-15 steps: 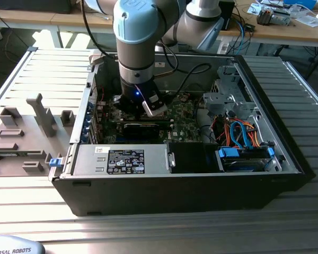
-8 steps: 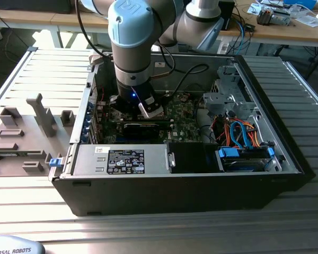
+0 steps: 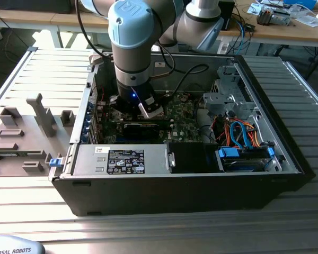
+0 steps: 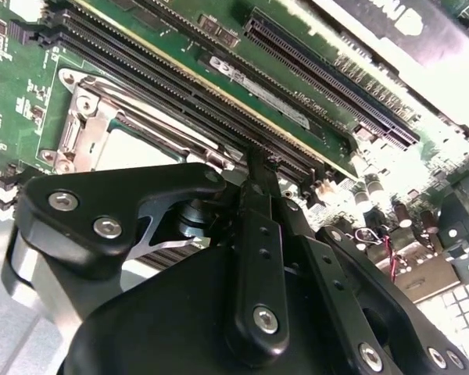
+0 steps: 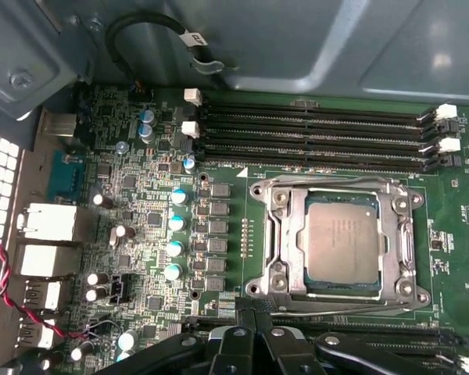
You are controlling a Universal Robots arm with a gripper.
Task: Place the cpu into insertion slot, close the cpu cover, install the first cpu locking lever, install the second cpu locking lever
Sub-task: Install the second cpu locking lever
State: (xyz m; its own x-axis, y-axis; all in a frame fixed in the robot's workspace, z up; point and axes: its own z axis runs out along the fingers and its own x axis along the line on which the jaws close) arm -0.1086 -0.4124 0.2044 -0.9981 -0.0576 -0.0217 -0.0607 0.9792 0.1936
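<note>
End effector beside covered cpu

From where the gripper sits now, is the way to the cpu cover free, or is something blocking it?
Probably free. In the first wrist view the cpu cover lies flat around the cpu with nothing over it, and the gripper sits just beside the socket. The memory slots lie on both sides of the socket.

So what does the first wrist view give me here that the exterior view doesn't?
In the first wrist view: the cpu sits in the insertion slot with the cpu cover closed over it, beside the long memory slots. In the exterior view: the whole computer case, its grey drive cage, and the arm reaching in. Both show the green circuit board and the gripper.
</note>
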